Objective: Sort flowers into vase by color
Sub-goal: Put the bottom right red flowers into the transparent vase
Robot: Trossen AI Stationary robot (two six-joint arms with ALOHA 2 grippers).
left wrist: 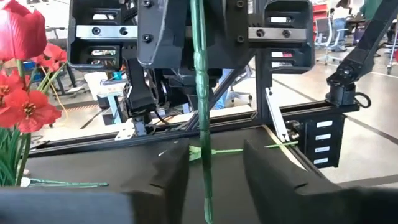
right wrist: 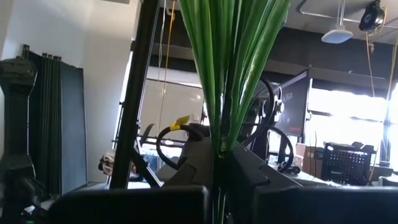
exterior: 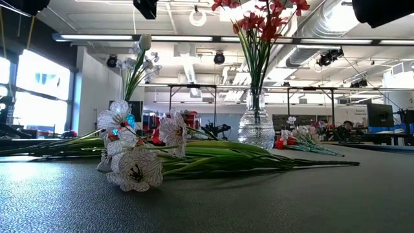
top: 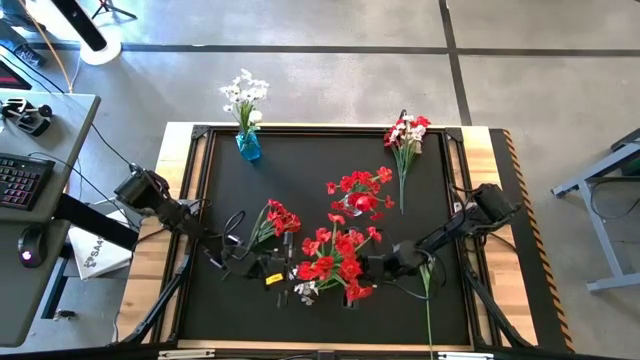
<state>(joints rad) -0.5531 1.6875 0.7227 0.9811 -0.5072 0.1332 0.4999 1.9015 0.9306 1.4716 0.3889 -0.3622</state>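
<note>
My left gripper [top: 240,258] [left wrist: 214,149] is open over the mat's near left. A single green stem [left wrist: 202,112] rises between its fingers. A red sprig [top: 280,218] lies just beyond it. My right gripper [top: 385,265] [right wrist: 217,165] is shut on a bunch of green stems [right wrist: 233,68], with red blossoms [top: 335,262] beside it. The clear vase [exterior: 256,126] holds red flowers [top: 358,190]. The blue vase [top: 248,147] holds white flowers [top: 243,95]. White blossoms [exterior: 136,168] lie on the mat. My left gripper has the stem close beside one finger [left wrist: 180,168], with a gap to the other. Whether it touches the stem I cannot tell. My right gripper pinches several stems together at the bunch's lower part [right wrist: 219,146]. The stems fan out upward from the fingers, lifted off the mat.
A mixed red and white bunch [top: 405,135] lies at the mat's far right. One loose stem [top: 428,305] lies near the right arm, reaching the near edge. The raised frame [top: 300,128] borders the mat. A desk with a keyboard [top: 20,180] stands to the left.
</note>
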